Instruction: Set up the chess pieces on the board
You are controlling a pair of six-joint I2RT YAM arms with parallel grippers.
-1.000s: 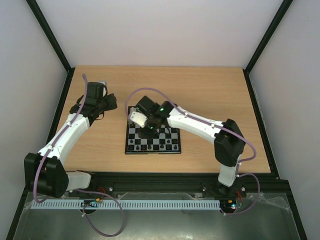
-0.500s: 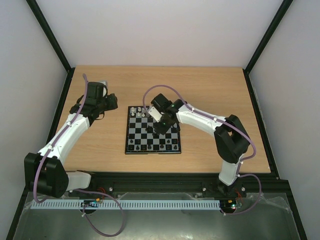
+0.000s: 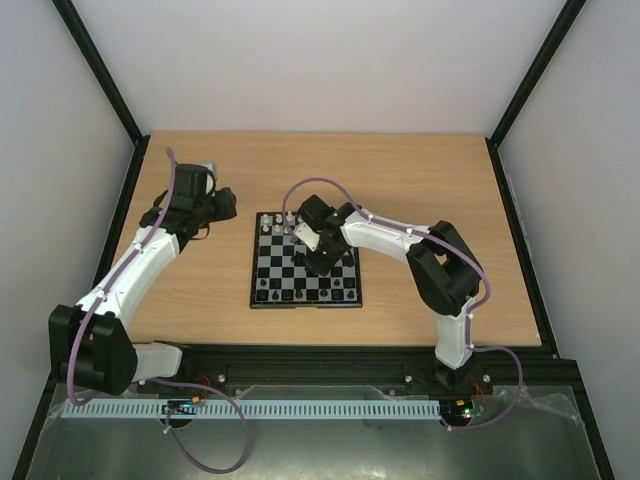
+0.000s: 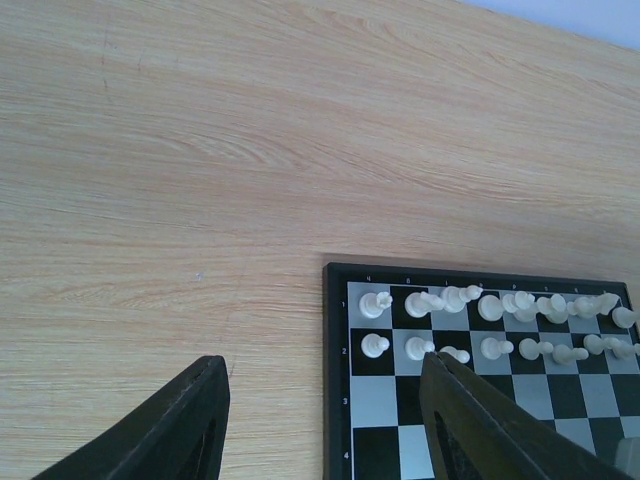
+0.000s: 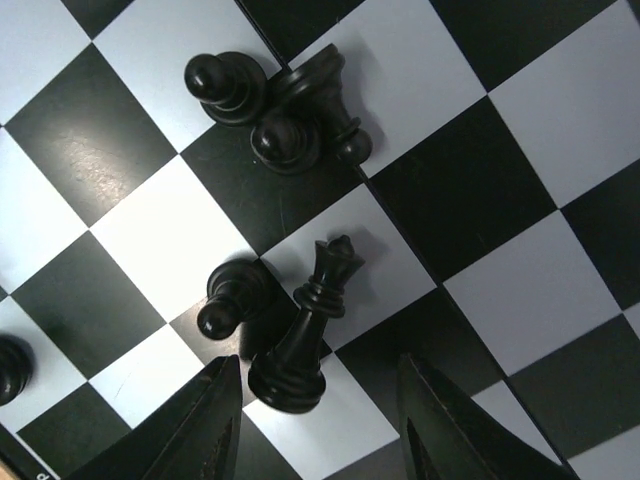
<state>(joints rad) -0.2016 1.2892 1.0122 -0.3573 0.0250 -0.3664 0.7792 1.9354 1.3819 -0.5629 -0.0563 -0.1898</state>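
Note:
The board (image 3: 290,271) lies mid-table. White chess pieces (image 3: 272,227) line its far edge and black ones (image 3: 300,296) its near edge. My right gripper (image 3: 322,258) hovers low over the board's middle, open (image 5: 315,425). A black queen (image 5: 305,330) lies tipped over on the squares, its base between the fingers (image 5: 200,435) and touching neither. A black pawn (image 5: 232,300) stands beside it, with three more black pieces (image 5: 290,110) clustered farther off. My left gripper (image 3: 220,208) is open (image 4: 320,410) above the table at the board's far-left corner (image 4: 338,300), near the two white rows (image 4: 480,320).
Bare wooden tabletop (image 3: 430,190) surrounds the board. A black frame rail (image 3: 520,240) runs along the table's edges, with white walls behind. Both arm bases sit at the near edge.
My right gripper has moved from the board's far-left corner to its middle and dropped lower, its jaws opening wider. The right elbow has folded in leftward. The left arm has stayed still.

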